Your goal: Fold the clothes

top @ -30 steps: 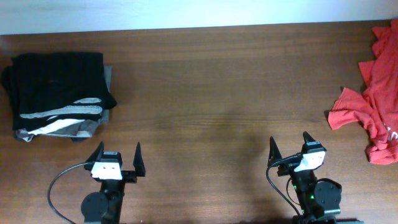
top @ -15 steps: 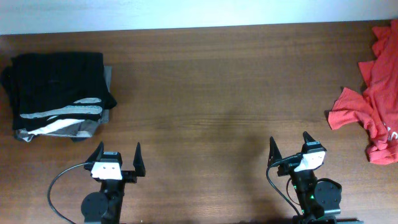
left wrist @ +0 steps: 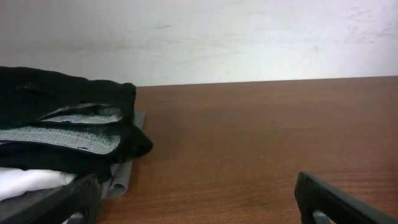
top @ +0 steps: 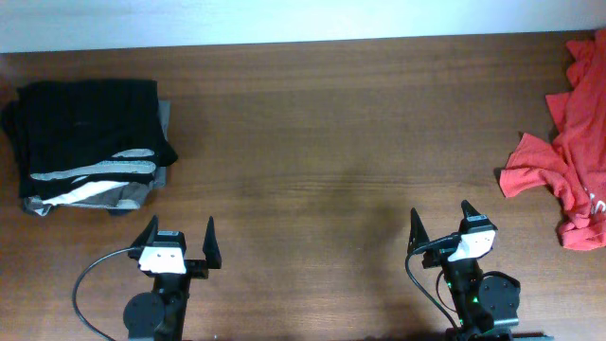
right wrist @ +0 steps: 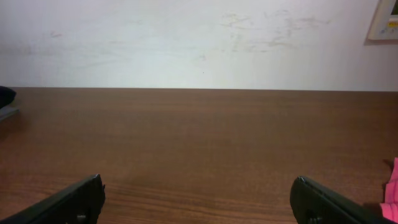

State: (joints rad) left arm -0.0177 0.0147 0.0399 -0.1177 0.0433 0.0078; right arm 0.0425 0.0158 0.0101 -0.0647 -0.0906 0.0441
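Note:
A folded stack of clothes [top: 90, 142] lies at the table's left: black on top, a grey piece with a white stripe under it. The left wrist view shows the same stack [left wrist: 62, 143] at its left. A crumpled red-orange garment [top: 568, 161] lies at the right edge; a sliver of the red garment [right wrist: 393, 196] shows in the right wrist view. My left gripper [top: 179, 233] stands open at the front left, below the stack, empty. My right gripper [top: 439, 218] stands open at the front right, well left of the red garment. In the wrist views the left gripper [left wrist: 196, 190] and right gripper [right wrist: 196, 190] hold only bare wood between their fingers.
The brown wooden table [top: 331, 133] runs to a white wall [top: 284, 19] at the back. A black cable [top: 90, 284] loops beside the left arm's base. A pale wall fitting [right wrist: 385, 22] shows at the upper right of the right wrist view.

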